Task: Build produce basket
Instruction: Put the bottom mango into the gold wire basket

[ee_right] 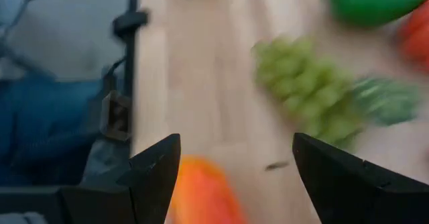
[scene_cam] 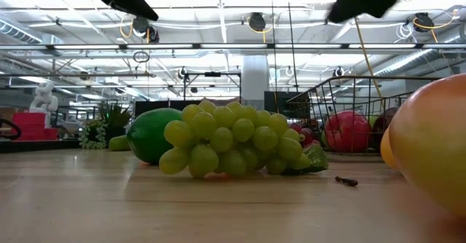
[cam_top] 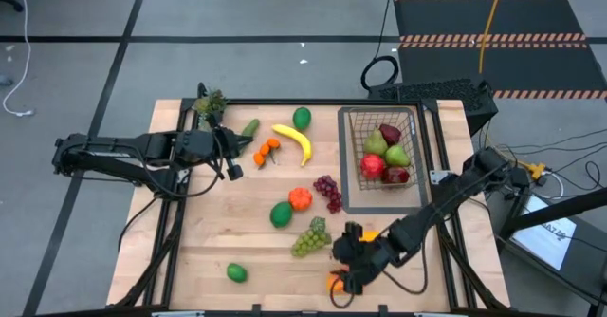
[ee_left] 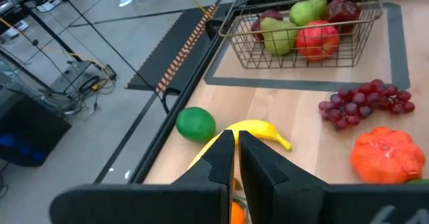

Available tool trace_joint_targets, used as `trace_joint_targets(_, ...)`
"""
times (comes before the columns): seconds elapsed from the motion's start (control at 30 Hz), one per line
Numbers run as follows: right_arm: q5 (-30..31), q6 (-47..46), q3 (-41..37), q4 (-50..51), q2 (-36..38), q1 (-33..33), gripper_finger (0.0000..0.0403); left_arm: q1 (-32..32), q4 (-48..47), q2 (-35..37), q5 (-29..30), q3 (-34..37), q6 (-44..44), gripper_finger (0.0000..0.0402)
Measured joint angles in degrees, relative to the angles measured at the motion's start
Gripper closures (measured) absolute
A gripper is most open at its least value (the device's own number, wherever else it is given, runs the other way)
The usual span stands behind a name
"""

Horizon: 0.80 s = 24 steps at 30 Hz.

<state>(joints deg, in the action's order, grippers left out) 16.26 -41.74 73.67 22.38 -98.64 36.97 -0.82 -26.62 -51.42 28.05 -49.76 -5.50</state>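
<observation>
Hovering low in the lower middle of the high view, my right gripper [cam_top: 343, 268] holds its dark fingers wide apart above a smooth orange-yellow fruit [cam_top: 334, 282] at the table's near edge. That fruit is partly hidden under my arm there and cut off and blurred in the right wrist view, so I cannot tell its full shape. Just beside it lies the knobbly bunch of green grapes [cam_top: 310, 237].

My left gripper [cam_top: 233, 168] sits at left of centre, its fingers pressed narrow with nothing between them, above the bare pale wood table [cam_top: 190, 251]. Near it lie the curved yellow banana [cam_top: 295, 141], a ribbed orange piece [cam_top: 301, 198], purple grapes [cam_top: 328, 192] and glossy limes.

At upper right the thin wire-mesh basket [cam_top: 352, 127] stands on a flat dark tray [cam_top: 344, 179], holding two pears, red apples and another dark fruit I cannot make out.
</observation>
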Motion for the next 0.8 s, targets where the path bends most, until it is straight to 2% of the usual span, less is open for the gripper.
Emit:
trace_joint_targets(0.3,-11.92,-7.73,-0.04,-2.86,-6.71,2.11,0.0108,-0.04,3.69,0.00,-0.10,-0.04,-0.17,0.0376)
trace_joint_targets(0.47,-13.38,-5.59,-0.04,-2.07,-6.50,2.17,0.0084,-0.05,3.80,-0.46,-0.10,-0.04,0.03,0.0376)
trace_joint_targets(0.8,-11.87,2.99,-0.04,0.94,-6.50,2.17,0.0028,-0.07,3.76,-3.17,-0.13,-0.06,0.09,0.0376)
